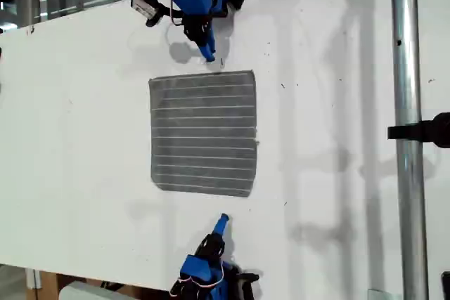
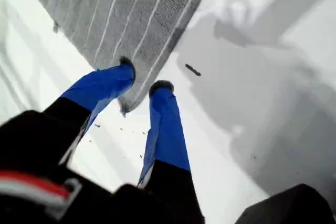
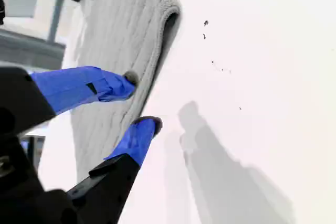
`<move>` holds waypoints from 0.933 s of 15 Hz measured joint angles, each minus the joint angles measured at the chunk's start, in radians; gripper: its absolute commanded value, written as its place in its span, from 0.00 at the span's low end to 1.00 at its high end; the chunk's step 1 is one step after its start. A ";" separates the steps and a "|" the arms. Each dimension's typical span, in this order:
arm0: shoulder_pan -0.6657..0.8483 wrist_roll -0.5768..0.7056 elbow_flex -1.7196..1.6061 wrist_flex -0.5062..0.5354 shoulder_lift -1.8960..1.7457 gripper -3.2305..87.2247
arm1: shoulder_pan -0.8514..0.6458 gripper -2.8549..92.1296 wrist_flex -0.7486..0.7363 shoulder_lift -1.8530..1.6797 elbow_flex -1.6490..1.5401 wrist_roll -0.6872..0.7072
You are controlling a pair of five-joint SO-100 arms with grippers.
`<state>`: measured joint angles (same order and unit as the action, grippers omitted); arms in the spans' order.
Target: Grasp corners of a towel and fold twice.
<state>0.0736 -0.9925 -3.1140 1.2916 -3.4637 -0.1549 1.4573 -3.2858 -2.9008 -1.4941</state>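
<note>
Exterior view shows you the towel (image 1: pixel 203 133) flat mid-table; soft, limp cloth, so pinch its corners. My first gripper (image 2: pixel 140 78) and my second gripper (image 3: pixel 143 99), seemingly at twelve and six o'clock, stand parted.

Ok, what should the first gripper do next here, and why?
Probably move my first gripper to the towel's corner. Its jaws are open, both fingertips over bare table just short of the towel's edge, with the corner lying off to one side. The towel lies flat and unfolded, so grasping looks due.
</note>
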 measured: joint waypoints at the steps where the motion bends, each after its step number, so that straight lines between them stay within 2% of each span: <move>1: 0.003 -0.009 0.000 0.000 0.000 0.01 | -0.003 0.03 0.000 -0.003 0.000 0.000; 2: 0.100 -0.120 0.000 0.000 -0.002 0.01 | -0.060 0.03 -0.023 -0.003 0.000 0.000; 3: 0.216 -0.293 -0.002 0.000 -0.003 0.01 | -0.071 0.03 -0.028 -0.003 0.000 0.000; 4: 0.259 -0.379 -0.005 0.000 -0.003 0.01 | -0.061 0.03 -0.028 -0.003 0.000 0.000; 8: 0.264 -0.414 -0.005 0.000 -0.003 0.01 | -0.055 0.03 -0.028 -0.003 0.000 0.000; 11: 0.264 -0.425 -0.005 0.000 -0.003 0.01 | 0.014 0.03 -0.080 0.028 0.064 0.017; 14: 0.264 -0.428 -0.005 0.000 -0.003 0.01 | 0.064 0.03 -0.160 0.474 0.364 0.112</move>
<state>0.3375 -1.4205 -3.1186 1.2916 -3.4668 -0.0905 1.2977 -2.8118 -2.5372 -1.3821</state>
